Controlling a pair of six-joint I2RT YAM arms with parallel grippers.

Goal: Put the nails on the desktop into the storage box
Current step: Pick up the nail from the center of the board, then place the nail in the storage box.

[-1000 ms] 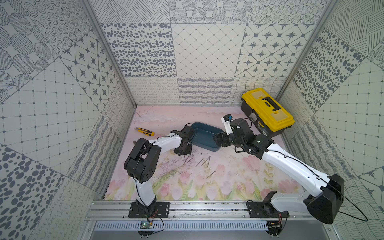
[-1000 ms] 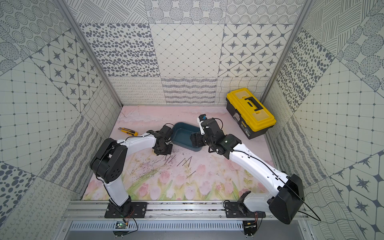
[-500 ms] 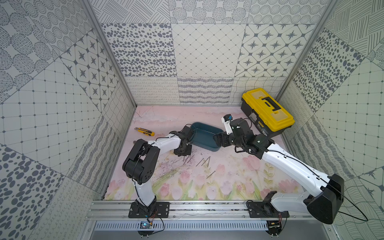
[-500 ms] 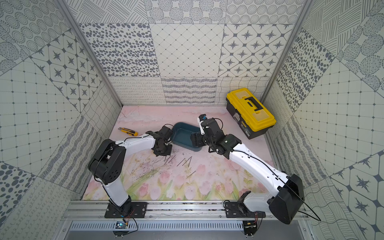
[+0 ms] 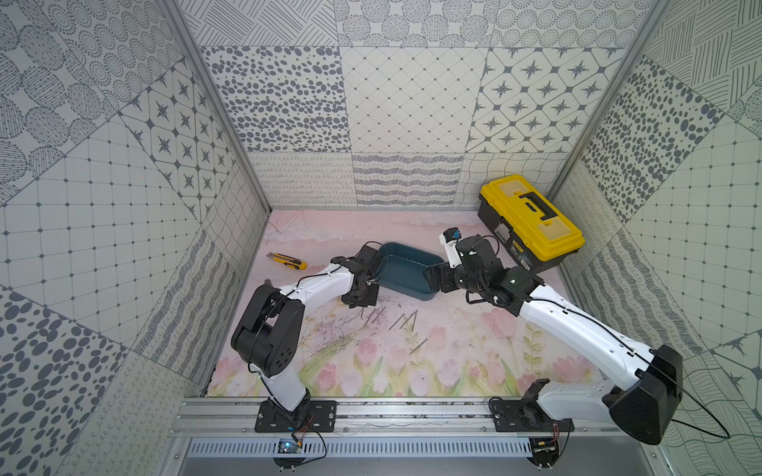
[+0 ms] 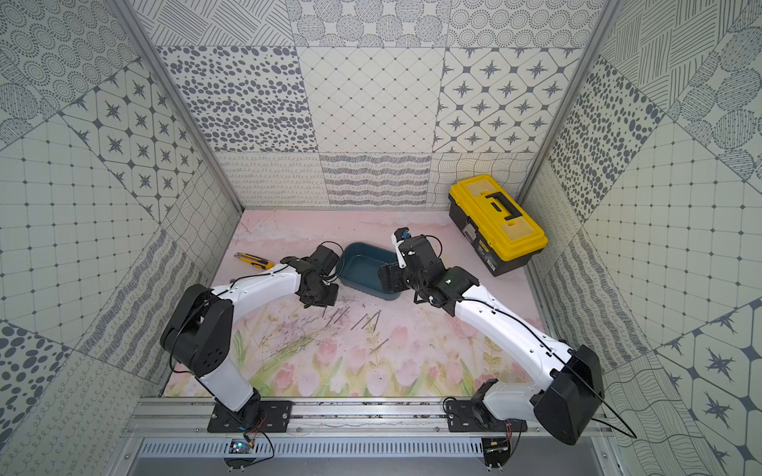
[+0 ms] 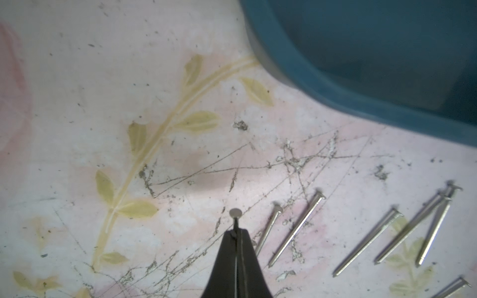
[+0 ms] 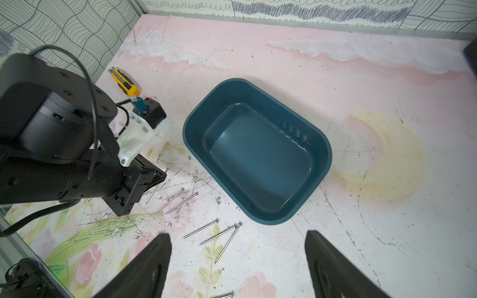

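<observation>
The dark teal storage box [image 5: 406,268] [image 6: 363,268] [image 8: 258,154] stands empty on the pink flowered desktop [image 5: 453,350]. Several thin nails [image 5: 406,321] [image 6: 367,320] [image 8: 211,229] lie loose on the desktop in front of it. My left gripper [image 7: 236,232] [image 5: 365,303] is low beside the box's left end, shut on one nail [image 7: 236,213] whose round head pokes past the fingertips. Other nails [image 7: 296,229] lie right next to it. My right gripper [image 8: 237,234] [image 5: 433,280] hovers open and empty at the box's right front corner.
A yellow utility knife [image 5: 286,261] [image 8: 124,81] lies at the back left near the wall. A yellow-lidded black toolbox [image 5: 532,220] sits in the back right corner. Patterned walls close in three sides.
The left arm has shifted slightly, its gripper staying shut beside the box. The right arm has not visibly moved.
</observation>
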